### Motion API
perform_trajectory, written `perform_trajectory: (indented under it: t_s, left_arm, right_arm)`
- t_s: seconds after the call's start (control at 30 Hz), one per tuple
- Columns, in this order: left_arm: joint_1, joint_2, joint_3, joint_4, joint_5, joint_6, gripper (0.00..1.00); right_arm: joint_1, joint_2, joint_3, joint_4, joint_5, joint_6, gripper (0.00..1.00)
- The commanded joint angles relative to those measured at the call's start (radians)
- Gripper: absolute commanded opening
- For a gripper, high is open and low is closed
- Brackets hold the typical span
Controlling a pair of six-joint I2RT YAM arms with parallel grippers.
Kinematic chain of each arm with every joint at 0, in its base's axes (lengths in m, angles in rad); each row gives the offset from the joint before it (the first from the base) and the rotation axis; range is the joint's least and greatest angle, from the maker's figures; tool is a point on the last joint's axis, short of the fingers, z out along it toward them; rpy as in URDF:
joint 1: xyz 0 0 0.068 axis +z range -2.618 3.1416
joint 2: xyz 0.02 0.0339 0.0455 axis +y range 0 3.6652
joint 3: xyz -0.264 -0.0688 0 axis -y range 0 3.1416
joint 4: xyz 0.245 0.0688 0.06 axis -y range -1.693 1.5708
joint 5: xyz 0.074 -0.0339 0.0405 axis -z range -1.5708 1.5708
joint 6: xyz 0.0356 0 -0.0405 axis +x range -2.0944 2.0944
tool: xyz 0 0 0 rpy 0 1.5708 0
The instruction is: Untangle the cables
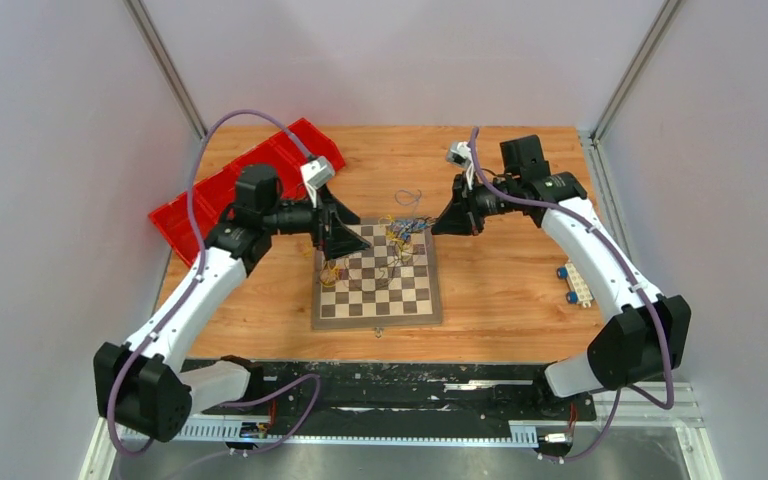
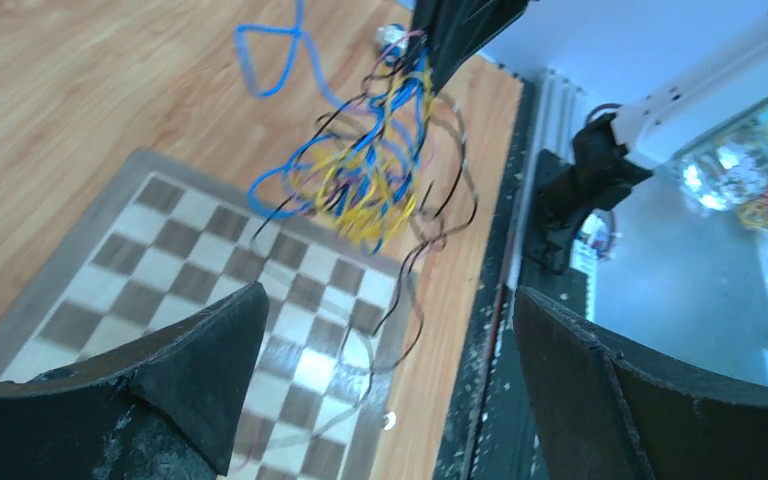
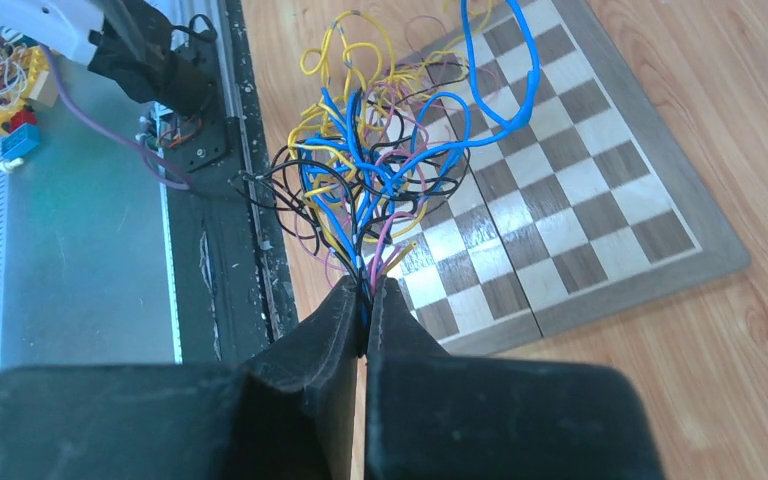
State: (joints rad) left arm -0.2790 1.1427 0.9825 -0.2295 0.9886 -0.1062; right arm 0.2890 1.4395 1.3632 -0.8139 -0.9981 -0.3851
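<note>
looking at the top view first: right gripper (image 1: pixel 442 222) is clamped on the cables (image 1: pixel 407 232), holding the clump lifted over the far part of the chessboard (image 1: pixel 380 295) so the loops hang free. left gripper (image 1: pixel 345 238) sits just beside the clump on its left, over the board, nothing in it. one loose blue loop sticks out beyond the board, still part of the clump; i read it as not yet separated. red bin (image 1: pixel 222 195) is at far left, not involved.

left wrist: my left fingers (image 2: pixel 210 370) are spread wide and empty, aimed at the hanging tangle. yellow, blue, black and pinkish strands are mixed, with a few black ones trailing down toward the board.

right wrist: jaws are pinched tight on a bunch of strand ends, loops fanning out over the board's edge. my guess is this grip is the anchor, so the left can pick one strand and draw it out. most of the tangle is not yet undone.
</note>
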Motion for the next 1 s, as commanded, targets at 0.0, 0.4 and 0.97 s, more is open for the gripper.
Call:
perform_trajectory:
  t_s: [0.0, 0.4, 0.97]
  left_arm:
    - [-0.123, 0.089, 0.024, 0.238, -0.036, -0.195, 1.0]
    - [-0.052, 0.105, -0.006, 0.299, -0.072, -0.296, 0.0]
    - [0.685, -0.041, 0.016, -0.263, 0.012, 0.163, 0.0]
  right_arm:
    - [0.028, 0.023, 0.062, 0.056, -0.062, 0.026, 0.0]
    - [-0.118, -0.034, -0.044, 0.046, -0.033, -0.001, 0.0]
    - [-0.605, 0.021, -0.041, -0.064, 0.062, -0.186, 0.0]
